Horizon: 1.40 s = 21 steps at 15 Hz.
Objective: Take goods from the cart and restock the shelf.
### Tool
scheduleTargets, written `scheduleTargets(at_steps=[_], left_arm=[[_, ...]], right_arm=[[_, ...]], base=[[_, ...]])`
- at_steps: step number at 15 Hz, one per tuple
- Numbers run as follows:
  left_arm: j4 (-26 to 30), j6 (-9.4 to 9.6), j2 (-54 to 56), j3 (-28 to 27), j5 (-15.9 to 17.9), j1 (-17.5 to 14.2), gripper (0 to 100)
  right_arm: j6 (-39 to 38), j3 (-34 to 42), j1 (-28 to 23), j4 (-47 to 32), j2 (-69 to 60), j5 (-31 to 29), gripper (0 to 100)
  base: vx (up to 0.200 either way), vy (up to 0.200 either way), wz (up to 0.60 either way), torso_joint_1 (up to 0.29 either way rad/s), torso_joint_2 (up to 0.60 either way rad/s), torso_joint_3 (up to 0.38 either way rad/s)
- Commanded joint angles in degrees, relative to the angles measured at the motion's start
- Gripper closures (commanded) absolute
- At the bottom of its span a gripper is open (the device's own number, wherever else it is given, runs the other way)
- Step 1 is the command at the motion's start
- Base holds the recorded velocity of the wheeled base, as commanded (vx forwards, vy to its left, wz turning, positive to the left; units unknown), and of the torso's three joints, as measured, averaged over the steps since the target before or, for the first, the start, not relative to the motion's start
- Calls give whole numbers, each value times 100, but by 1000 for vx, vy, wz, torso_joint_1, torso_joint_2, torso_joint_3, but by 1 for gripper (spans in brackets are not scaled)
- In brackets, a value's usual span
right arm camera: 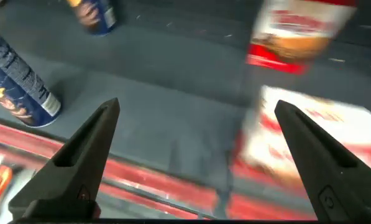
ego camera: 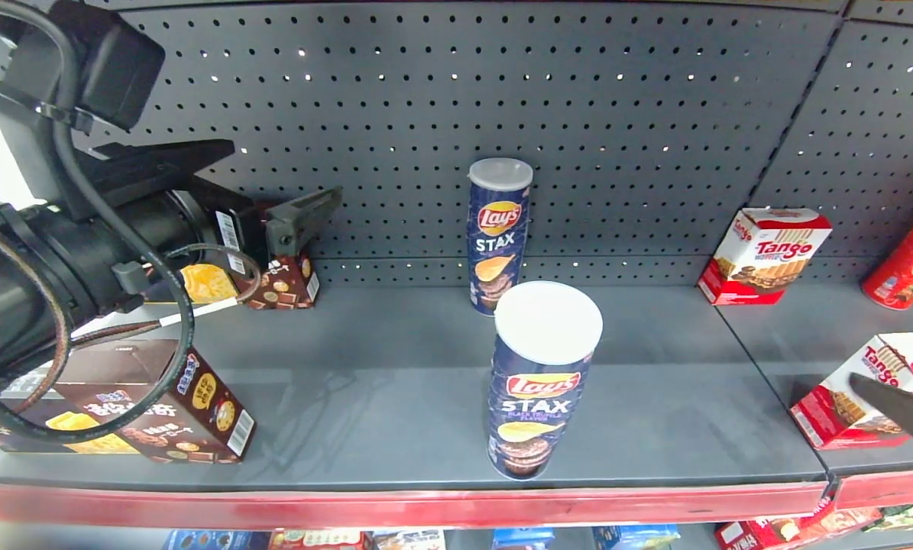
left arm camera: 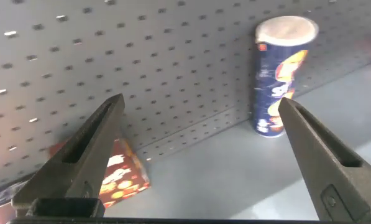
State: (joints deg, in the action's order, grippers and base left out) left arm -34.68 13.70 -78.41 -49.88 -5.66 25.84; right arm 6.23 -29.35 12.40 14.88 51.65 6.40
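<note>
Left gripper (left arm camera: 201,102) spread empty, back-left of front chip can (ego camera: 540,382); right gripper (right arm camera: 196,104) spread empty, to its right. Risk: an arm swing could knock that can off shelf (ego camera: 364,405).

On the shelf (ego camera: 395,397) a back can (ego camera: 498,233) stood upright by the pegboard (ego camera: 616,114), a front can (ego camera: 539,382) upright near the edge; a brown box (ego camera: 158,405) lay left, a red box (ego camera: 765,256) right.

Open shelf (ego camera: 364,389) floor between brown box (ego camera: 166,412) at front left and front can (ego camera: 542,382), wider gap from that can to red wafer box (ego camera: 765,256). Rear can (ego camera: 499,233) sits straight behind, against pegboard (ego camera: 578,114). Small brown box (ego camera: 288,283) blocks rear left.
</note>
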Motion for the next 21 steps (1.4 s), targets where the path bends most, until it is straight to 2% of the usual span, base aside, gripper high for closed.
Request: scheduleTargets(at_steps=[1, 5, 7, 11, 18, 21], left_arm=[[-3, 1, 71, 14, 3, -80, 0], [-3, -17, 80, 14, 3, -115, 0], [-12, -105, 80, 40, 12, -159, 0], [-12, -113, 80, 40, 21, -159, 0], [-21, -122, 80, 40, 21, -229, 0], [-21, -166, 80, 40, 30, -255, 0]], right_arm=[[115, -360, 782, 357, 1638, 54, 0], [344, -501, 1494, 384, 2288, -192, 0], [353, -606, 1687, 384, 2499, -209, 0], [379, -888, 2021, 392, 2947, -209, 0], [379, -1336, 2390, 410, 3518, -324, 0], [379, -1204, 2416, 401, 3413, -341, 0]], base=[[0, 0, 0, 0, 0, 0], [0, 0, 0, 0, 0, 0], [0, 0, 0, 0, 0, 0], [0, 0, 0, 0, 0, 0], [0, 0, 0, 0, 0, 0], [0, 0, 0, 0, 0, 0]])
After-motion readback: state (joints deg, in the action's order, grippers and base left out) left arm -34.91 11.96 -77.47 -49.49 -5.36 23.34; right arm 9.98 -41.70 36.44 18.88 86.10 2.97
